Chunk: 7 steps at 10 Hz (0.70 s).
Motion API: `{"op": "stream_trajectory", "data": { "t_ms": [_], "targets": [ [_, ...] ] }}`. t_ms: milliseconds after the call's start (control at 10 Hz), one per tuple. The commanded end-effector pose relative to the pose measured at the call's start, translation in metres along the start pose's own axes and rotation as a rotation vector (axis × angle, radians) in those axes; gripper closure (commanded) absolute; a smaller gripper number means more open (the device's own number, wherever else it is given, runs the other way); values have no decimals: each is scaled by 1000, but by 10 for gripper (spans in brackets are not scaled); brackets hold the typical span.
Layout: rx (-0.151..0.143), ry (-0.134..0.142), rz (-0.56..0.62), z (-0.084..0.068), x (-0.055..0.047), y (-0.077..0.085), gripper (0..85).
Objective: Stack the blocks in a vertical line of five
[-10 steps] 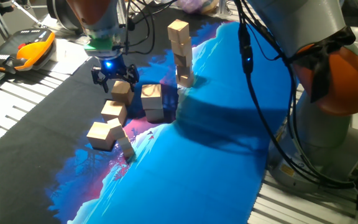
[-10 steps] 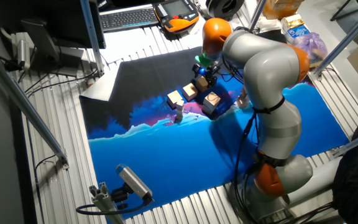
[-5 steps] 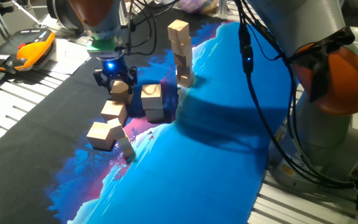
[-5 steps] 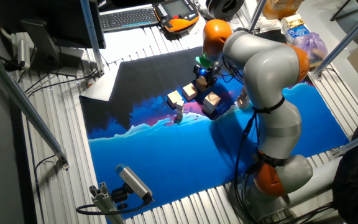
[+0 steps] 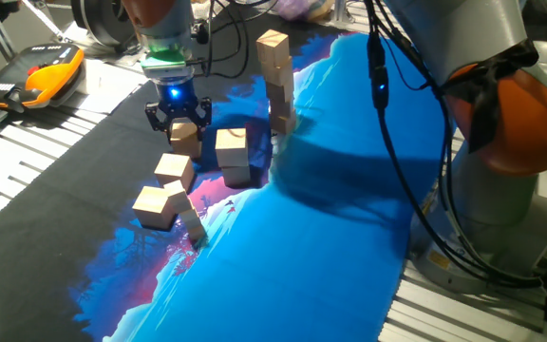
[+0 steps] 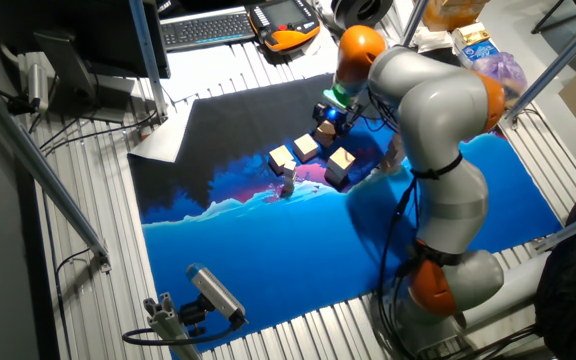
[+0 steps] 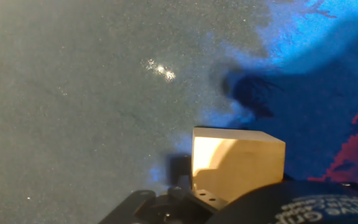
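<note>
On a counter (image 5: 27, 204) draped with a black-and-blue printed mat (image 5: 292, 247), loose wooden cubes lie in a ragged row: nearest one fixed camera a block (image 5: 155, 206) at the mat's pink patch, just behind it a second block (image 5: 174, 169), and to their right a larger cube (image 5: 233, 150) standing on another wooden block. Behind the second block, the KUKA arm's pincer (image 5: 179, 124) is closed around a third block (image 5: 185, 134), its black fingers on either side of the cube under a glowing blue light; from the hand camera that held block (image 7: 236, 163) fills the lower frame above dark mat, apparently lifted just clear of the surface, though the angle leaves this uncertain. Farther back, a slightly crooked stack of blocks (image 5: 276, 81) rises near the mat's far edge. At the far left an orange-and-black handheld device (image 5: 41, 78) rests on the slatted counter, well apart from the blocks
</note>
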State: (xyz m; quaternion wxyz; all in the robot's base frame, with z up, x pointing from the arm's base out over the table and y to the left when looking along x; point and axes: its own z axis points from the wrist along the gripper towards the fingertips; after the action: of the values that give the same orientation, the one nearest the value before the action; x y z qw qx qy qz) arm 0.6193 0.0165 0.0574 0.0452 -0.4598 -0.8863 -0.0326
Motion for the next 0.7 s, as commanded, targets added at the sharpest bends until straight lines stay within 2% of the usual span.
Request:
{"op": "stream_trajectory", "data": {
  "t_ms": [0, 100, 400, 600],
  "targets": [
    [6, 2, 0, 0, 0, 0, 850],
    [3, -2, -5, 0, 0, 0, 850],
    [9, -83, 19, 0, 0, 0, 850],
    [10, -93, 19, 0, 0, 0, 850]
  ]
}}
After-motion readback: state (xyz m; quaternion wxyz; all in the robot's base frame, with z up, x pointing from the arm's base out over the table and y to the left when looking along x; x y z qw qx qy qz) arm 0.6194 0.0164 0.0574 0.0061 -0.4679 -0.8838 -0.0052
